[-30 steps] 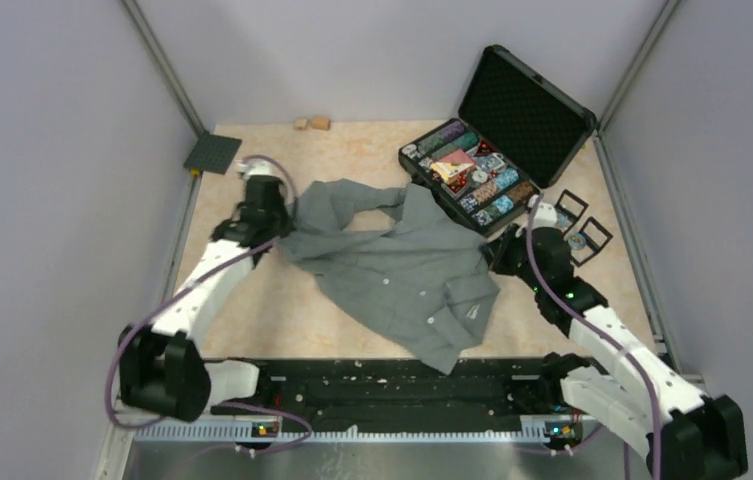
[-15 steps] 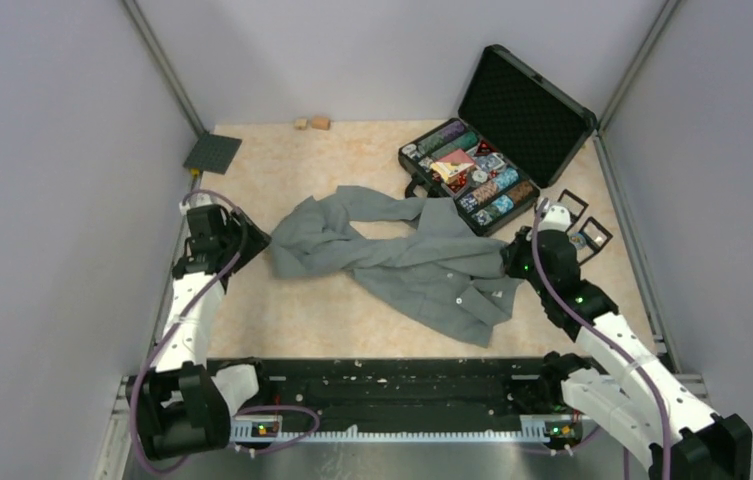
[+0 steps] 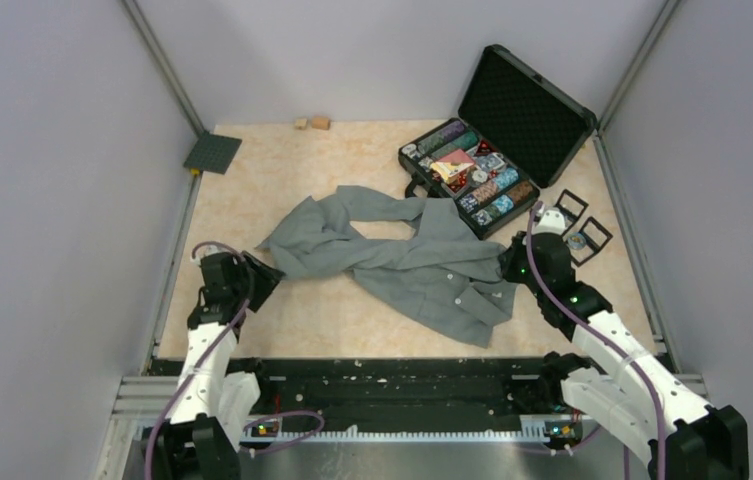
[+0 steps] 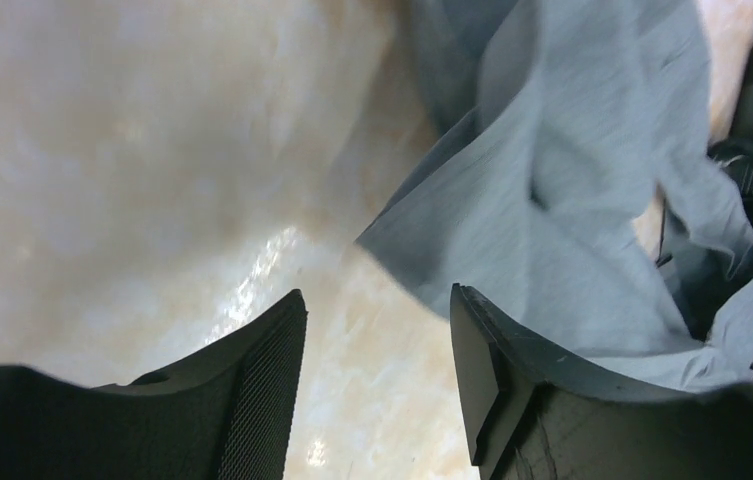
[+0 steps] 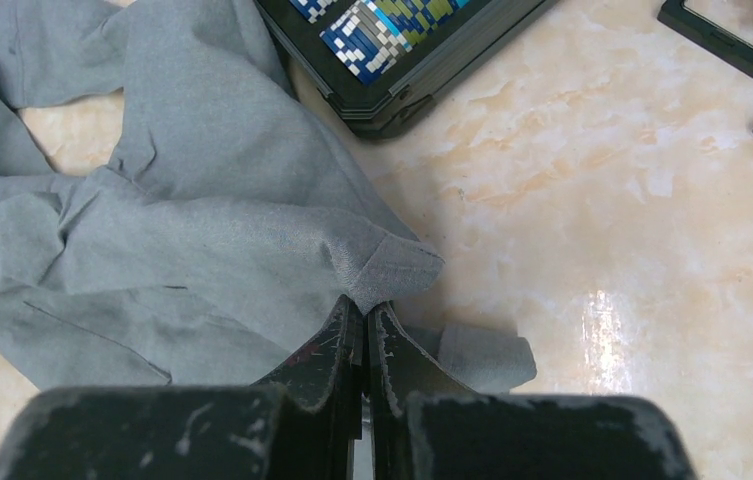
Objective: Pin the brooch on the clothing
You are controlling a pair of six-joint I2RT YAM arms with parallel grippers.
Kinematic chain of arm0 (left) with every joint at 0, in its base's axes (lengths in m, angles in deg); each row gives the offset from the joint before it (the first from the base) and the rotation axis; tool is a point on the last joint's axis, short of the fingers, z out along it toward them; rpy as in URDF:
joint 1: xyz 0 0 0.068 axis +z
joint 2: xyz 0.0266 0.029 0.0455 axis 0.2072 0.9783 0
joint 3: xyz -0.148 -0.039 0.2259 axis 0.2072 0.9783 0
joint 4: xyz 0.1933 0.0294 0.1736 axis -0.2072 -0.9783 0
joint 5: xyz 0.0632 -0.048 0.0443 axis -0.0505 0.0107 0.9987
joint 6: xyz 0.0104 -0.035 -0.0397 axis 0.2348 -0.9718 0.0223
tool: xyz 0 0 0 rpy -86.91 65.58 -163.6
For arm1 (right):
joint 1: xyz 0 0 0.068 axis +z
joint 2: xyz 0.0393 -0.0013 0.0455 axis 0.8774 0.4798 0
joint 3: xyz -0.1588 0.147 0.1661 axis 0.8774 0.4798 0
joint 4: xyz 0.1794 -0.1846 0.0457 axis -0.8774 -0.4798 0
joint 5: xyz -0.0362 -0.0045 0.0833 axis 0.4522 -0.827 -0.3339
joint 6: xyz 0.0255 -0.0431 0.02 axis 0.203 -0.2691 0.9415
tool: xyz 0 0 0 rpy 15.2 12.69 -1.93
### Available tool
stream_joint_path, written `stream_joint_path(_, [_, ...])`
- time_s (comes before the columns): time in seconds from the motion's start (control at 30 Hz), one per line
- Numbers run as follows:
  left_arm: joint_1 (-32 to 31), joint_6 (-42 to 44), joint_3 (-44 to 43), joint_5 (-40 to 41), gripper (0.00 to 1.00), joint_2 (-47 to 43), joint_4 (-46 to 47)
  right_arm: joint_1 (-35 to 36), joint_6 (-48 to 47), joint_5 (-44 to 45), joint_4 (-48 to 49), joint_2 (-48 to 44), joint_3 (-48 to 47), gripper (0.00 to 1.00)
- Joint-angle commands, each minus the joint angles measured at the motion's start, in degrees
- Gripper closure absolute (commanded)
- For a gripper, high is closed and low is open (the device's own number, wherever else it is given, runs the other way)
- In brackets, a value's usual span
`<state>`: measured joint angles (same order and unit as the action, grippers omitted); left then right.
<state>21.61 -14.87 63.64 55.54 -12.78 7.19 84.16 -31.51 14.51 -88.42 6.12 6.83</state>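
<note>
The clothing, a grey button-up shirt, lies crumpled across the middle of the table. My right gripper is at its right edge, shut on a fold of the grey fabric; the jaws are pressed together with cloth pinched at the tips. My left gripper hovers near the shirt's left end, apart from it. Its fingers stand open over bare table with nothing between them, the clothing just beyond. A small glittery piece, possibly the brooch, sits in a black frame on the right.
An open black case full of coloured chips stands at the back right, close to the shirt. Two small black frames lie right of my right arm. A dark square plate and two small brown bits are at the back.
My left gripper opened, let go of the shirt and drew back toward the near left. The shirt dropped and bunched. My right gripper kept its hold and shifted slightly right.
</note>
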Motion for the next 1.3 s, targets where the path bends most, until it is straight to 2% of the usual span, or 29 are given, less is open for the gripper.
stream_joint_path(0.0, [0.0, -10.4, 6.4, -6.1, 0.42, -1.8, 9.5, 0.1, 0.4, -0.7, 2.2, 0.3, 0.1, 1.00])
stream_joint_path(0.37, [0.0, -17.2, 10.1, -8.3, 0.42, 4.9, 20.0, 0.1, 0.4, -0.7, 2.1, 0.2, 0.4, 1.00])
stream_joint_path(0.8, [0.0, -23.5, 14.2, -2.7, 0.48, 0.9, 26.8, 0.1, 0.4, -1.0, 2.8, 1.4, 0.4, 1.00])
stream_joint_path(1.27, [-0.1, -23.4, 12.7, -0.3, 0.49, 5.8, 32.8, 0.1, 1.0, -2.1, 3.0, 1.6, 0.7, 1.00])
